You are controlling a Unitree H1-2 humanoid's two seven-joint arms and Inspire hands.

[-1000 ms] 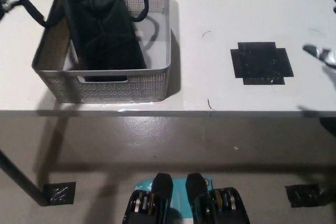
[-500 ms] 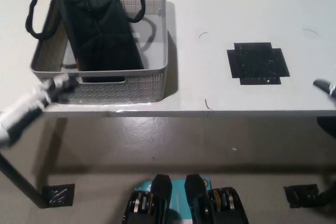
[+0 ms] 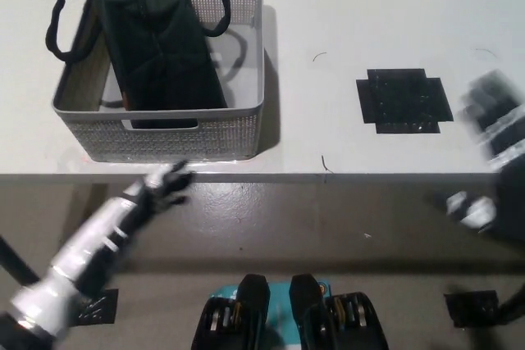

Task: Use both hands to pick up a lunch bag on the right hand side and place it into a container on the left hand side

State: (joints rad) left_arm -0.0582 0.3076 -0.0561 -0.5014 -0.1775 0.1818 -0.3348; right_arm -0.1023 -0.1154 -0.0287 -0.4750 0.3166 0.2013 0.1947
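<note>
The left hand point(image 3: 164, 184) is empty, its black fingers point(image 3: 176, 175) spread loosely and pointing up toward the table edge, just below the front wall of the basket. It hangs in front of the table point(image 3: 344, 6), over the floor point(image 3: 271, 219), and touches neither the basket nor the bag. Its white forearm runs down to the lower left corner of the picture.

The right hand point(image 3: 492, 133) shows at the far right edge, heavily blurred; I cannot tell whether its fingers are apart or closed. It appears to hold nothing. It sits over the table's right end and front edge, just right of a black tape cross point(image 3: 404, 100) stuck flat on the tabletop, and apart from it.

The black lunch bag point(image 3: 156, 38) stands inside the grey perforated basket point(image 3: 246, 125) at the table's left side. The bag leans slightly, its top rising above the basket's rim. One black carry strap point(image 3: 59, 26) loops out over the basket's left wall; the other curves over the right side of the bag, inside the basket.

The basket sits near the table's front edge, well apart from the tape cross. On the floor lie two more black tape marks, one at the lower left point(image 3: 97, 305) and one at the lower right point(image 3: 472, 307).
</note>
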